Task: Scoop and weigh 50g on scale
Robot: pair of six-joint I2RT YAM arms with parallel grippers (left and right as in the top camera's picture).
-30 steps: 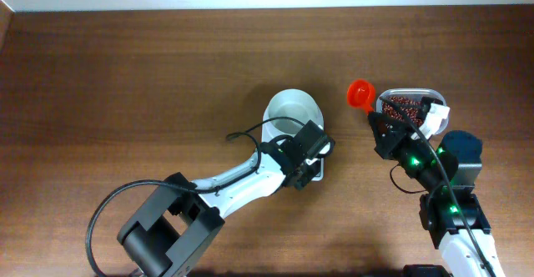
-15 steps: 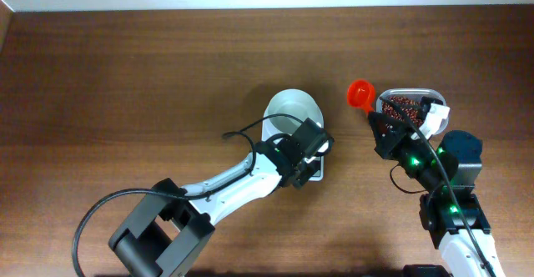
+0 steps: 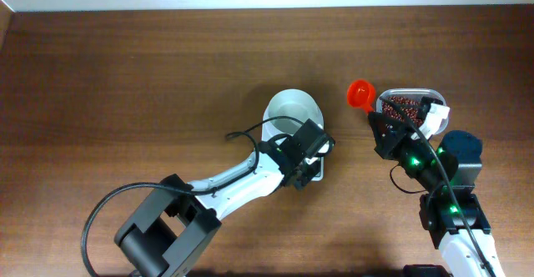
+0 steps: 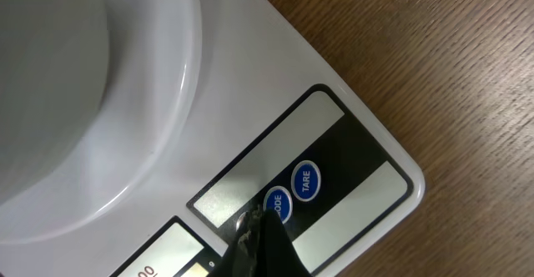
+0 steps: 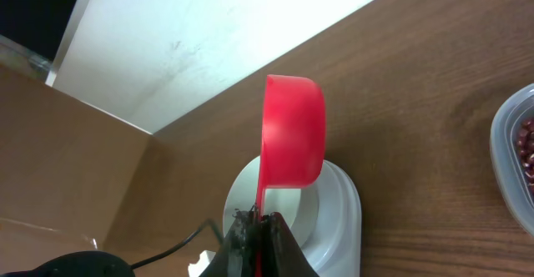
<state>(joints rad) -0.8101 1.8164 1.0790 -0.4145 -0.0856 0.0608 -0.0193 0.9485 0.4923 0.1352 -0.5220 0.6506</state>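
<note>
1. Almost nothing has moved since a second ago: the scale (image 3: 292, 110), the scoop (image 3: 360, 93) and the tub (image 3: 409, 91) sit in the same spots.
2. Only the back part of the left arm swung out a little half a second ago, and now it is back where it was.
3. The left gripper (image 3: 310, 156) is shut tight and holds nothing.
4. It hangs over the front end of the scale, where the buttons are.
5. In the left wrist view the tip of the left gripper (image 4: 254, 223) is right at the edge of the left blue button (image 4: 278, 203). I cannot tell if it presses it.
6. The other blue button (image 4: 306, 180) is just beside it, and it is not covered.
7. The round white bowl (image 4: 83, 85) is on the far part of the scale, away from the buttons.
8. A corner of the display (image 4: 167, 260) peeks in at the bottom edge.
9. The right gripper (image 3: 380, 127) is shut on the thin handle of the red scoop.
10. The scoop is up in the air, between the scale and the tub, just beside the tub's left end.
11. In the right wrist view the scoop (image 5: 292, 135) is tipped on its side, so its inside does not show.
12. The beans (image 3: 405, 106) are in the clear tub, to the right of the scale.
13. The scale and the tub stand on the brown table (image 3: 125, 77), apart from each other.
</note>
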